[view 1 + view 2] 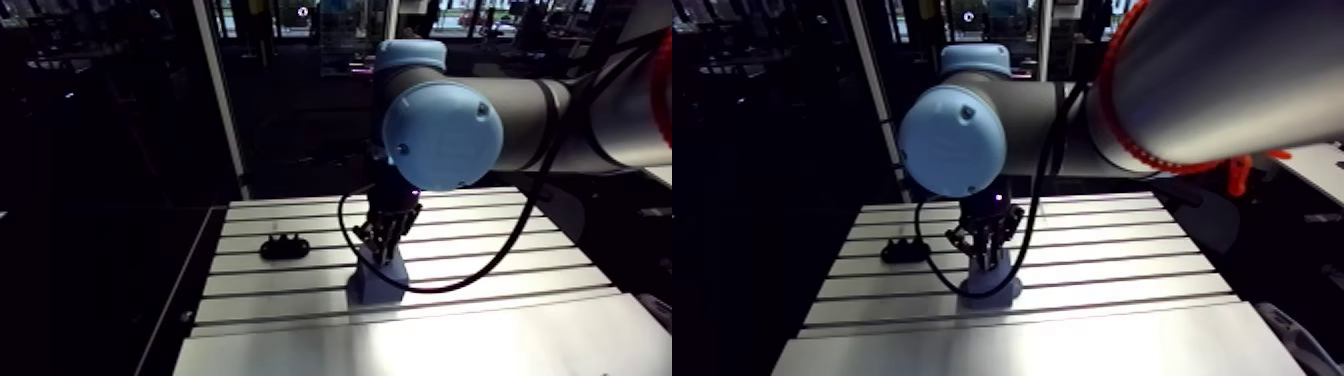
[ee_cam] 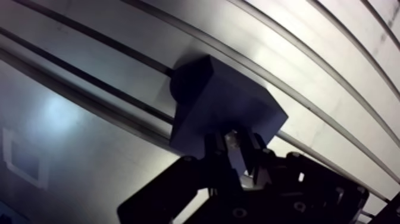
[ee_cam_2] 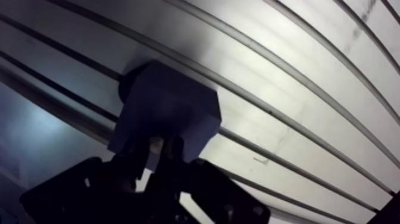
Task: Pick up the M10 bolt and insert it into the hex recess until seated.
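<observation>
— Under the gripper (image 2: 237, 142), what sits there?
— The dark blue block (image 2: 220, 101), standing on the slotted table (image 1: 480, 250). The fingertips hang right at its top face, near the edge closest to the wrist.
— And the M10 bolt?
— A pale sliver (image 3: 156, 143) shows pinched between the two fingers (image 2: 215, 152); I take that for the bolt. The fingers are drawn close and clamped on it, not released.
— Which way does it point?
— Only a bit shows, so I judge from the gripper. In the arm view it stands roughly upright over the block, so the bolt's long axis should run down toward the top face.
— Hex recess?
— Hidden. The fingers cover the spot, and I can't tell whether the tip is in it or just above.
— So the move turns on?
— Straight descent along that axis, with the hex flats lined up. Any tilt would likely jam it on the rim.
— Anything else nearby?
— A small black object (image 1: 283, 246) lies well apart, out of the way.
</observation>
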